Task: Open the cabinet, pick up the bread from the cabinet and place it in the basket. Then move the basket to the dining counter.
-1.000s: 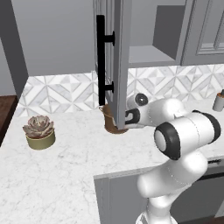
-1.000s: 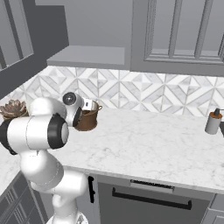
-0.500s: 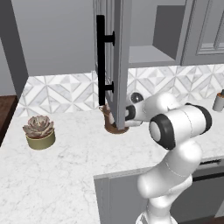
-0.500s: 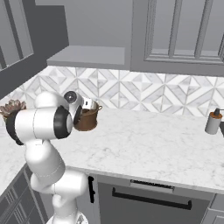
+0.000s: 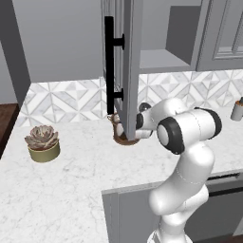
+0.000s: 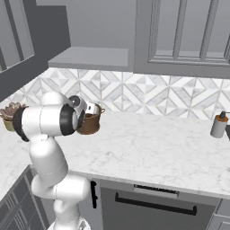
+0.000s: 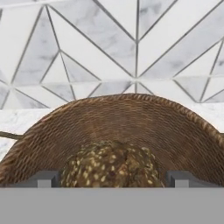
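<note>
The grey wall cabinet stands open, its barred glass door (image 5: 124,61) with the black bar handle (image 5: 109,66) swung out over the worktop. Below it sits the round woven basket (image 5: 120,138) (image 6: 88,124) (image 7: 131,122) against the tiled backsplash. My gripper (image 5: 125,131) (image 6: 92,110) (image 7: 113,178) reaches down into the basket's mouth. In the hand view the brown crusty bread (image 7: 113,168) lies low inside the basket, and both finger tips press against its sides. The dining counter is out of view.
An olive pot of pinkish succulent (image 5: 43,142) (image 6: 9,114) stands at the left of the marble worktop (image 5: 71,180). A small bottle (image 5: 236,110) (image 6: 218,126) stands far right. The open door's edge hangs just left of my hand.
My elbow has swung up and right, and the hand has pushed closer to the basket. Basket, door and succulent have stayed in place.
</note>
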Robot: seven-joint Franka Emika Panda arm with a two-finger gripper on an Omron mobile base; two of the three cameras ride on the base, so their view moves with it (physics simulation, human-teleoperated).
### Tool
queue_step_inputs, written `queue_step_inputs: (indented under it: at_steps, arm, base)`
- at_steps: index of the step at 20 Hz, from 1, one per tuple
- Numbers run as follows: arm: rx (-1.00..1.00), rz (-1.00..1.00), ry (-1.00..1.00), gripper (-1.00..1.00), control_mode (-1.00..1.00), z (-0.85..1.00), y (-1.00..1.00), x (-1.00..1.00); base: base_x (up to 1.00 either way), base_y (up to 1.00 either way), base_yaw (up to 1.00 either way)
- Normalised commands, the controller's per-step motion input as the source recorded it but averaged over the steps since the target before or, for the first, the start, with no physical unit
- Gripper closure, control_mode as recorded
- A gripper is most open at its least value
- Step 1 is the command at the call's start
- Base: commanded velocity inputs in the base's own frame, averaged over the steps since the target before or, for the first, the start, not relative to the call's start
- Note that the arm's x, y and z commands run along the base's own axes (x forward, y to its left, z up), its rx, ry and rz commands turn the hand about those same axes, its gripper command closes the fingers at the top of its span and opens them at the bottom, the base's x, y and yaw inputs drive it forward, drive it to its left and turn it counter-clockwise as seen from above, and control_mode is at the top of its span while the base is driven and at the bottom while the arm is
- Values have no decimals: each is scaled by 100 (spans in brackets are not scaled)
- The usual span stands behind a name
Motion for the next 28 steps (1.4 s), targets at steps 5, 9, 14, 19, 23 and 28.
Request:
queue_step_inputs:
  at_steps: [5, 9, 14, 19, 23, 28]
  arm:
    - [1, 0, 0, 100, -100, -8, 1, 18]
    - [0, 0, 2, 100, -100, -29, 1, 0]
    - [0, 0, 2, 100, -100, -27, 0, 2]
    - [0, 0, 0, -100, -100, -19, 6, 1]
    - [0, 0, 0, -100, -100, -6, 18, 0]
    - [0, 0, 2, -100, -100, 0, 8, 0]
  base:
    - [0, 0, 0]
    - [0, 0, 0]
    - [0, 0, 0]
    - [0, 0, 0]
    - [0, 0, 0]
    - [0, 0, 0]
